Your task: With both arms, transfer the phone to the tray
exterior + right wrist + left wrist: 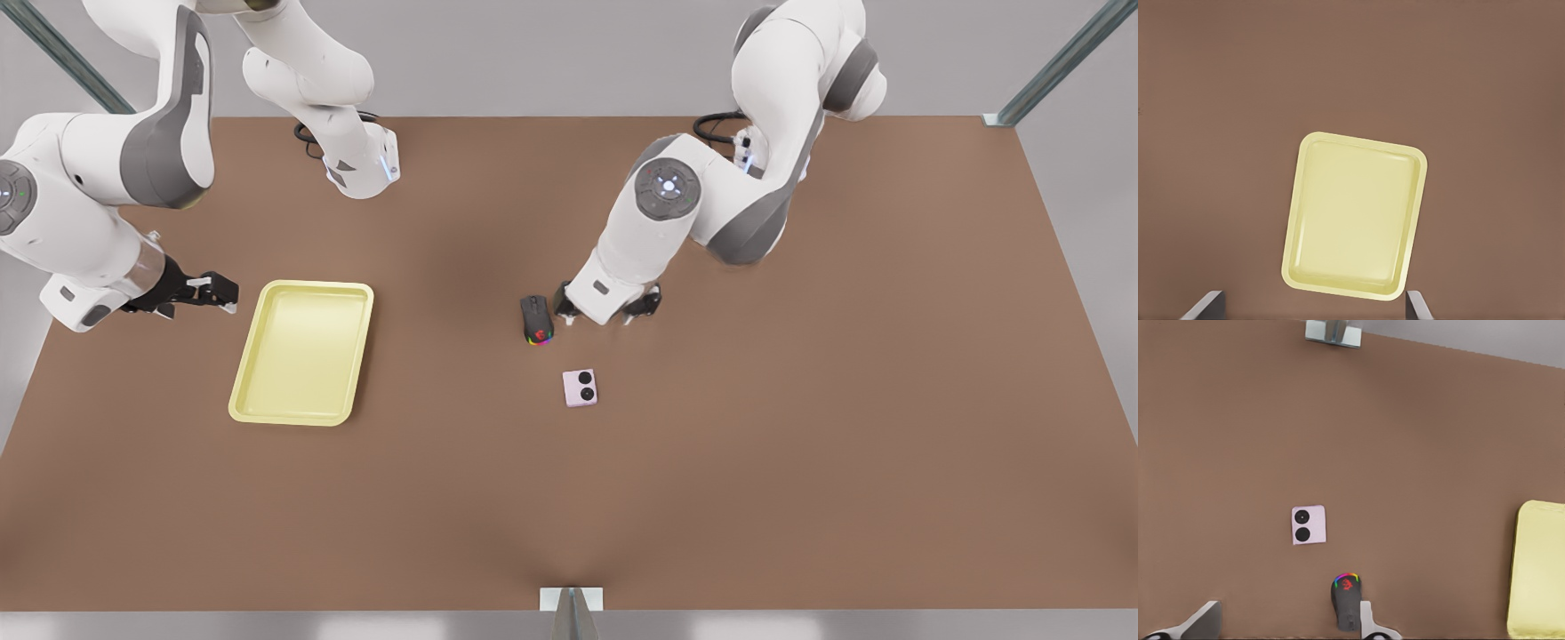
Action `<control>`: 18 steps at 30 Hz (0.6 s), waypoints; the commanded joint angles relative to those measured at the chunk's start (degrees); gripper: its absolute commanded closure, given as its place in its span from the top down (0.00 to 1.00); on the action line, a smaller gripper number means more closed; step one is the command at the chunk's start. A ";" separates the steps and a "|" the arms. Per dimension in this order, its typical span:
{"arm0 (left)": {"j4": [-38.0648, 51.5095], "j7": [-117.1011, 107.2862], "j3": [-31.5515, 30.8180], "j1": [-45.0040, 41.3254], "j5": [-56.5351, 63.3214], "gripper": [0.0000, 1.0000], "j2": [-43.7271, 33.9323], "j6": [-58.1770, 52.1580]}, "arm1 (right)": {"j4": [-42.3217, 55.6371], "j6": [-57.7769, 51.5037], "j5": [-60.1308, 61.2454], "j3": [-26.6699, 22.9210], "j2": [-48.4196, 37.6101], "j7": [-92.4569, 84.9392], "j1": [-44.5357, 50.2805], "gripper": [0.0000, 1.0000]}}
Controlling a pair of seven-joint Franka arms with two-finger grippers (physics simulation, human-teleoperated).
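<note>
Fingers (1205,621) of the left gripper (606,307) spread just beyond the mouse (536,319); right gripper (213,291), spread, waits beside the tray (302,409); near the mouse, the phone (580,388) lies flat on the tabletop (800,444), likely light, stiff, slippery — pinch its side edges.

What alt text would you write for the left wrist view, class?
A pink phone lies flat on a brown table, with a black mouse nearby between the left hand's open fingers. A yellow tray's edge shows off to one side.

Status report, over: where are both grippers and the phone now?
Left gripper open, beside black computer mouse. Right gripper open, next to pale yellow rectangular tray. Small pale pink phone flat on table, untouched; mouse close by.
</note>
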 commanded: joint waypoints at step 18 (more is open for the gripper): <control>-0.91 22.36 0.07 0.84 -0.10 1.00 -0.38 -15.24 | 13.91 22.18 0.31 4.50 32.17 45.54 28.66 1.00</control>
